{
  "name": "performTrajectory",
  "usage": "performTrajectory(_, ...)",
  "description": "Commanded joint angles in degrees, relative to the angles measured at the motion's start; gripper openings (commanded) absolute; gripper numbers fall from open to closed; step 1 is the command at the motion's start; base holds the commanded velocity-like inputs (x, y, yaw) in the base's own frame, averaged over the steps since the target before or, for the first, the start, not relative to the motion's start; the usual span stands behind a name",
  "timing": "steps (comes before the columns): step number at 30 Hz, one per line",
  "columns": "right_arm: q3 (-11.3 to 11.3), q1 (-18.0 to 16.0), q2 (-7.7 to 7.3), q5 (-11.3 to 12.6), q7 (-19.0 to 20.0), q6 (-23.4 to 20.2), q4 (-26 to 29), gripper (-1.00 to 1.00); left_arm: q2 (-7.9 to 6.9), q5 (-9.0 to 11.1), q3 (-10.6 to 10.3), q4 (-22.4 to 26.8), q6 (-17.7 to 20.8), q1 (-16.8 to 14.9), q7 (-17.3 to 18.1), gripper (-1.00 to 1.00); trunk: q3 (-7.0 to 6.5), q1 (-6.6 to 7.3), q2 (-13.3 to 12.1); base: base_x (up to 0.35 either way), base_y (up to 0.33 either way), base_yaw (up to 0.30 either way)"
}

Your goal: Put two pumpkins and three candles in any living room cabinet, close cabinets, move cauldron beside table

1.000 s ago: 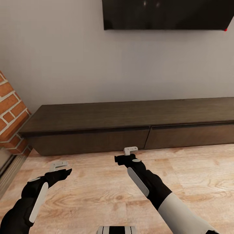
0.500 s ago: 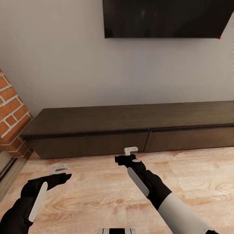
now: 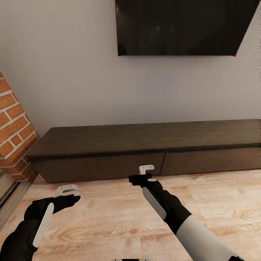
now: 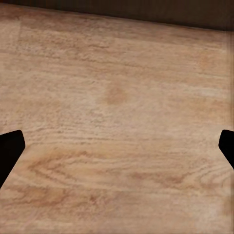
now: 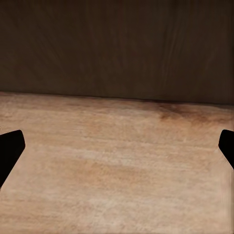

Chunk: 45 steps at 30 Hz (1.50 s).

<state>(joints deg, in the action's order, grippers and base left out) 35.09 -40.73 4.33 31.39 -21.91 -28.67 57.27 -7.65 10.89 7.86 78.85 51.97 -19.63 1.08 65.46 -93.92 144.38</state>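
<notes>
Both tools empty and spread wide; right tool [image 3: 145,173] just short of the closed cabinet [image 3: 108,159] front: hook the top edge squarely, pull straight.

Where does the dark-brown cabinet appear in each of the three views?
Head view: cabinet spans the middle, against the wall.
Left wrist view: a thin dark strip at the far floor edge.
Right wrist view: its front looms beyond the floor.
Shared landmark: wood floor.
</notes>
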Motion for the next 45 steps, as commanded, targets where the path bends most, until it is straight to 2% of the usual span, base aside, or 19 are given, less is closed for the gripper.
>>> performTrajectory(1,0.2,-0.1,-0.03,0.6,-0.6,-0.1,0.1,1.00,0.05,0.1,0.0,-0.1,0.3,0.0,0.0,1.00,-0.18,0.03,0.0,0.000,0.000,0.000)
performTrajectory(6,0.0,-0.1,-0.03,0.7,-0.5,-0.4,-0.2,1.00,0.36,-0.1,-0.2,-1.5,2.6,-0.2,-0.4,1.00,-1.28,0.16,-0.1,0.000,0.000,0.000)
performTrajectory(11,-2.1,-0.1,-0.01,0.7,-0.4,-1.0,-0.8,1.00,0.45,0.1,-0.3,-2.1,4.2,-0.2,-0.5,1.00,-2.39,0.29,-0.1,0.000,0.000,0.000)
performTrajectory(18,-3.2,-0.1,-0.20,0.6,-0.4,-4.1,-1.9,1.00,-0.02,-0.4,-0.3,-9.1,4.3,-0.4,-0.5,1.00,-3.94,0.47,-0.2,0.000,0.000,0.000)
performTrajectory(19,-4.9,-0.1,-1.94,0.8,-0.1,-5.0,-2.6,1.00,-0.28,-0.5,-0.4,-12.6,4.2,-0.5,-0.5,1.00,-4.16,0.50,-0.2,0.000,0.000,0.000)
performTrajectory(23,-5.5,-0.1,-2.72,1.0,-0.1,-5.9,-3.0,1.00,-1.18,-0.6,-0.4,-18.5,3.8,-0.6,-0.5,1.00,-5.05,0.60,-0.3,0.000,0.000,0.000)
performTrajectory(31,-5.6,-0.1,-2.83,1.0,-0.1,-5.7,-6.6,1.00,-1.23,-0.6,-1.1,-22.4,3.2,-0.6,-0.6,1.00,-6.82,0.81,-0.4,0.000,0.000,0.000)
performTrajectory(36,-5.6,0.0,-3.14,1.0,0.1,-5.0,-9.7,1.00,-1.36,-0.8,-1.5,-28.3,-2.4,-0.6,-0.5,1.00,-7.93,0.94,-0.5,0.000,0.000,0.000)
performTrajectory(38,-5.6,0.0,-3.44,0.9,0.1,-4.9,-10.3,1.00,-1.37,-1.5,-1.6,-30.3,-4.8,-0.6,-0.5,1.00,-8.37,0.99,-0.5,0.000,0.000,0.000)
performTrajectory(41,-5.5,0.1,-4.40,0.9,0.1,-4.8,-10.7,1.00,-1.26,-3.0,-1.9,-31.6,-6.5,-0.5,-0.5,1.00,-9.04,1.07,-0.5,0.000,0.000,0.000)
performTrajectory(45,-5.5,0.1,-4.83,0.9,0.2,-4.8,-11.5,1.00,-1.11,-3.6,-2.0,-31.9,-7.7,-0.5,-0.3,1.00,-9.92,1.17,-0.6,0.000,0.000,0.000)
